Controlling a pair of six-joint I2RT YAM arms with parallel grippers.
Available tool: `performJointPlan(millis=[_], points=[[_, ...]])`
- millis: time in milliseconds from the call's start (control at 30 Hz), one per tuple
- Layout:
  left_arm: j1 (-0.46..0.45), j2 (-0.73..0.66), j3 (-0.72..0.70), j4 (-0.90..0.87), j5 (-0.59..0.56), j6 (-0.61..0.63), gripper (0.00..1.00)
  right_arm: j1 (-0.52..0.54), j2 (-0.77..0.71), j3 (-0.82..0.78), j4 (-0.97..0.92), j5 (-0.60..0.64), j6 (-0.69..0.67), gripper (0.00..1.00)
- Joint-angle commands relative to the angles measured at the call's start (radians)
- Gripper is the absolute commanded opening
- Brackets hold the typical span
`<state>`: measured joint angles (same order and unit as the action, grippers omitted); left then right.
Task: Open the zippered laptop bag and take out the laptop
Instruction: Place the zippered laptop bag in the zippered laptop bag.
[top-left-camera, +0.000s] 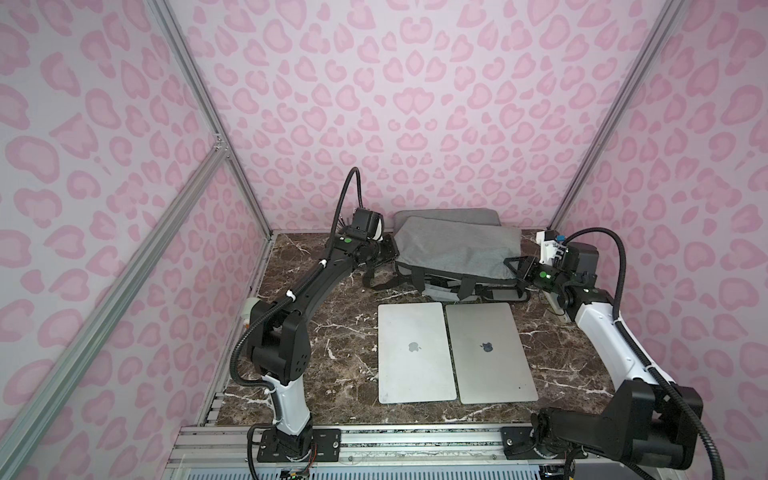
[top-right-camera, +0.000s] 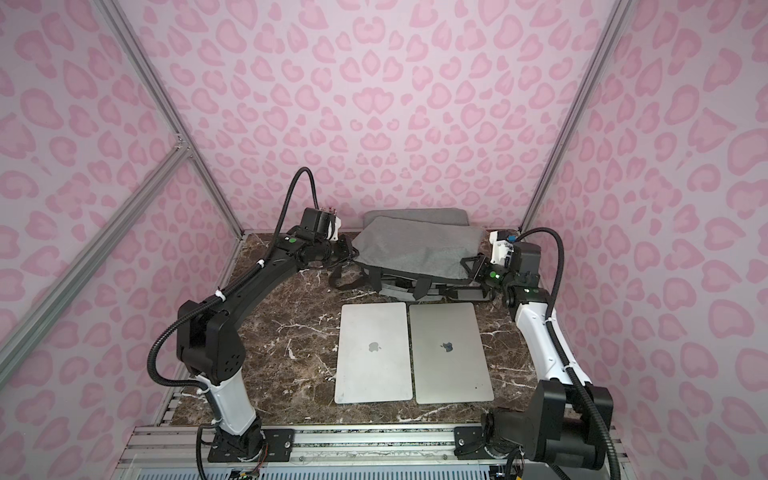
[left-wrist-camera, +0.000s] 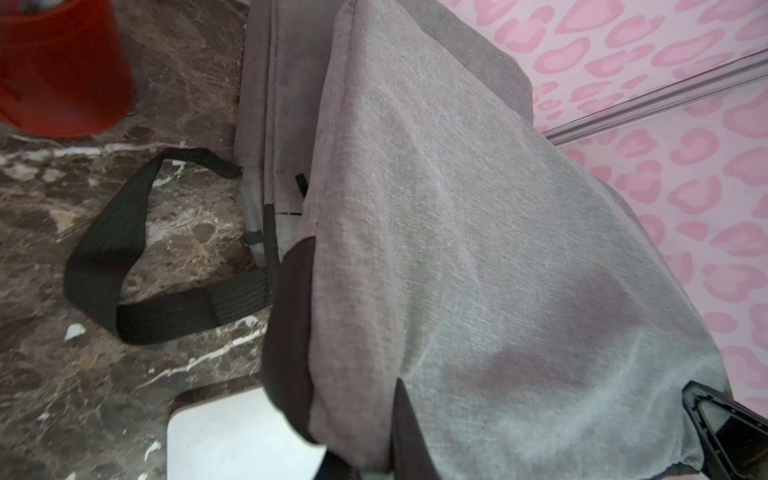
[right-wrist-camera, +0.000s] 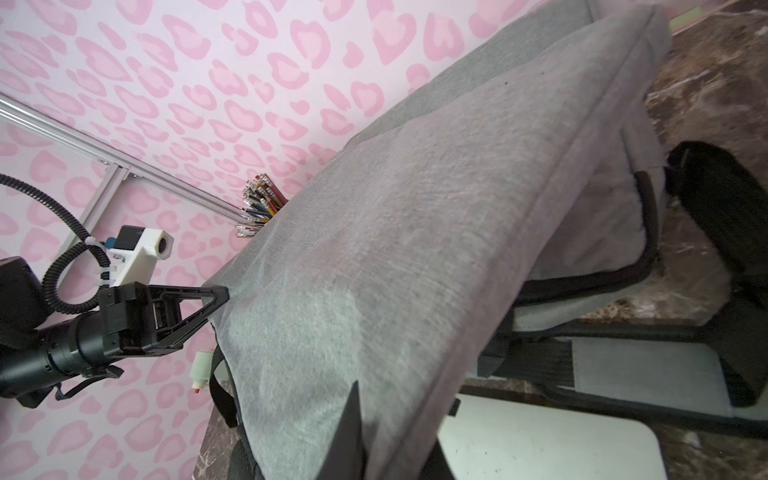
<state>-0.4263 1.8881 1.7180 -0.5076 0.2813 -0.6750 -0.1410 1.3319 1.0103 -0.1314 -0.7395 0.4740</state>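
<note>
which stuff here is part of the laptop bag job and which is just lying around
Part of the job:
- grey laptop bag
- two silver laptops lying on the table
- left end effector and right end effector, one at each end of the bag's flap

Just lying about:
- second grey bag behind
- red container

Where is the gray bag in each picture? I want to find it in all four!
Top views: the gray bag lies at the back of the table, between the two grippers.
Left wrist view: it fills most of the frame, tilted up.
Right wrist view: it runs slantwise through the middle.
Shared landmark: the pale laptop just in front of the bag.
</note>
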Motion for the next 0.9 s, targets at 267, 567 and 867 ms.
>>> performJointPlan(millis=[267, 567, 867], points=[[-0.003, 0.152, 0.111, 0.1, -0.019, 0.069, 0.02, -0.052, 0.248, 0.156, 0.15, 0.002, -0.139, 0.0], [-0.012, 0.192, 0.123, 0.039, -0.015, 0.097, 0.33, -0.052, 0.381, 0.227, 0.051, -0.016, -0.188, 0.0], [-0.066, 0.116, 0.121, 0.05, -0.049, 0.272, 0.61, -0.055, 0.454, 0.29, -0.017, -0.025, -0.186, 0.1]])
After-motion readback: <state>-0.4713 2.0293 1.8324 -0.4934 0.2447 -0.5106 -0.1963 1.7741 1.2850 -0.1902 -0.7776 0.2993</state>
